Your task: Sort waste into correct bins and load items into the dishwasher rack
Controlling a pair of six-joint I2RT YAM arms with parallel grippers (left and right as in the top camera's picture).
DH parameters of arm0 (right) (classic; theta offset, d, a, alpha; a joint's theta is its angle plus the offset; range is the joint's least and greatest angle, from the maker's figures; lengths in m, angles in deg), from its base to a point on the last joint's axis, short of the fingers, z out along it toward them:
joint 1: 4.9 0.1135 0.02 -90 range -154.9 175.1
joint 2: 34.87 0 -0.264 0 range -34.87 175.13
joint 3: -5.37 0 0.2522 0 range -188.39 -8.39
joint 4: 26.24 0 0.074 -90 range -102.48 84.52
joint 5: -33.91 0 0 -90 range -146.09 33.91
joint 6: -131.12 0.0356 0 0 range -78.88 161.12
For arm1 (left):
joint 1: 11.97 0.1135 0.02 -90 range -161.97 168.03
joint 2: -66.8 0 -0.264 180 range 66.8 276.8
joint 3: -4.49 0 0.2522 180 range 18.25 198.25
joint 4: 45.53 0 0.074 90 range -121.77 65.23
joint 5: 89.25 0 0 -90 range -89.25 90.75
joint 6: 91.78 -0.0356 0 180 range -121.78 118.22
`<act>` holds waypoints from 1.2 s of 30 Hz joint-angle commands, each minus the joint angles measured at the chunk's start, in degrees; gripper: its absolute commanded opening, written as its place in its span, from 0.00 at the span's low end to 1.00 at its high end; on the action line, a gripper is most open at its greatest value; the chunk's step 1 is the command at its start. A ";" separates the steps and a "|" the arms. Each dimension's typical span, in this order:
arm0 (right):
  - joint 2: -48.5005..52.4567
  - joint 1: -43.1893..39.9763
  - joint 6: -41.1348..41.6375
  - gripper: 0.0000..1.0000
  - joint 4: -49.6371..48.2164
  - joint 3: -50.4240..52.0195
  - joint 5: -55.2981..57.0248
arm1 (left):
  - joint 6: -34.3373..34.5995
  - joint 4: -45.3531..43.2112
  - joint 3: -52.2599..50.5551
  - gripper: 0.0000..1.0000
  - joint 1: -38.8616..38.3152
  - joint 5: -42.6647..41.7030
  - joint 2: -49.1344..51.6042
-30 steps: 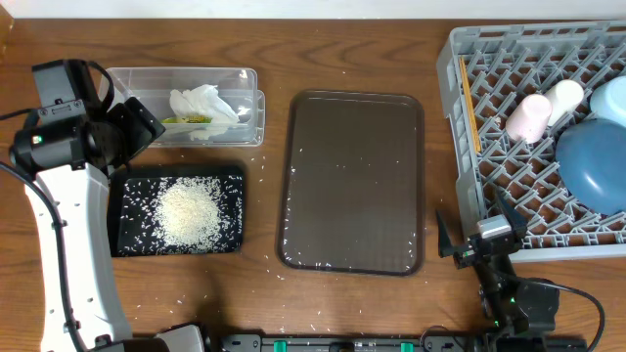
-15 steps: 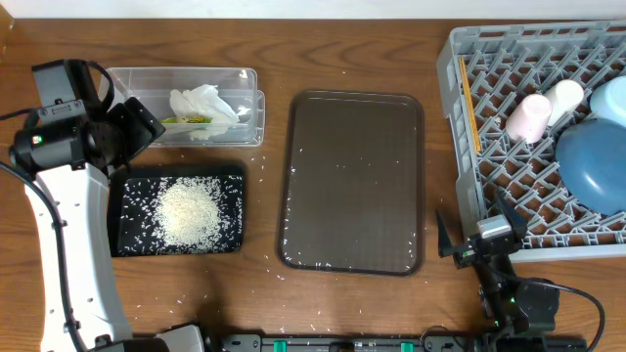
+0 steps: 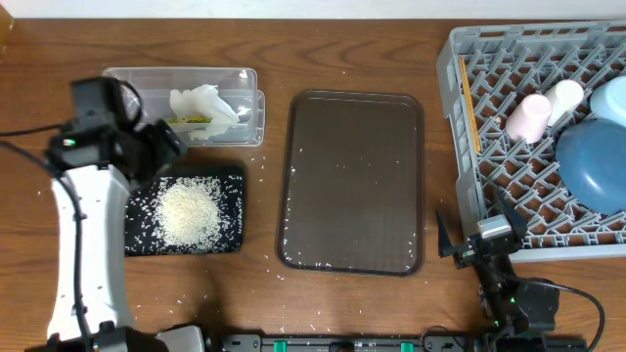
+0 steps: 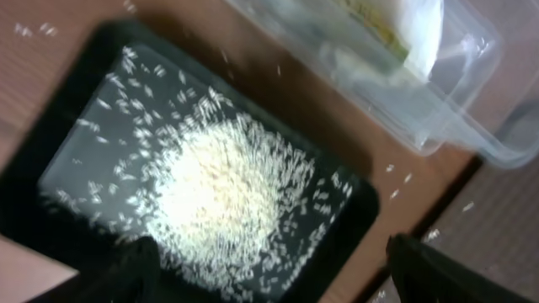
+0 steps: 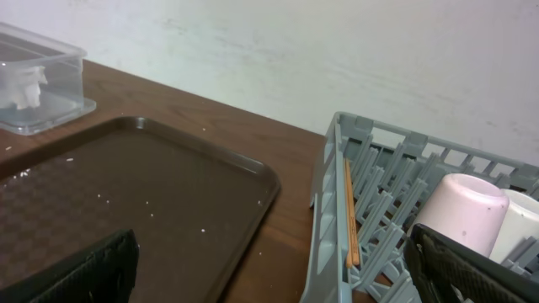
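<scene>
White rice (image 4: 221, 189) heaps in the black tray (image 4: 347, 217) below the left pincer (image 4: 269, 282), spread wide and empty; the right pincer (image 5: 278, 273) rests released beside the rack (image 5: 370, 151).

We see a brown wooden bench (image 3: 372, 59) with the grain running left to right and a mild sheen on the surface. Its far edge meets a pale strip (image 3: 293, 6) along the top of the overhead view. In the right wrist view we read a plain white wall (image 5: 253, 50), matte with faint streaks and scuffs, standing directly behind the bench. Light is soft and even, shadows short and diffuse. The left wrist view is blurred; we still make out the black tray of rice, the clear plastic box and bench wood around them.
</scene>
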 commanded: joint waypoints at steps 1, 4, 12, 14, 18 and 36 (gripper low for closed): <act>-0.42 -0.50 -0.79 0.99 0.37 0.07 0.55 | -5.16 -4.90 -8.07 0.89 -1.64 -0.37 -2.84; -0.39 -0.50 -0.79 0.99 0.37 0.07 0.55 | -7.65 -12.66 -17.27 0.89 -2.78 -0.39 -6.23; -0.39 -0.50 -0.79 0.99 0.37 0.07 0.55 | -7.82 -37.07 -43.34 0.89 -3.96 -2.29 -17.97; -0.42 -0.50 -0.79 0.99 0.37 0.07 0.55 | -7.82 -44.35 -49.88 0.89 -3.93 -3.28 -21.14; -0.42 -0.50 -0.79 0.99 0.37 0.07 0.55 | -7.80 -59.14 -61.33 0.89 -3.96 -5.11 -27.34; -0.39 -0.50 -0.79 0.99 0.37 0.07 0.55 | -7.34 -55.58 -71.41 0.89 -3.96 -7.61 -50.95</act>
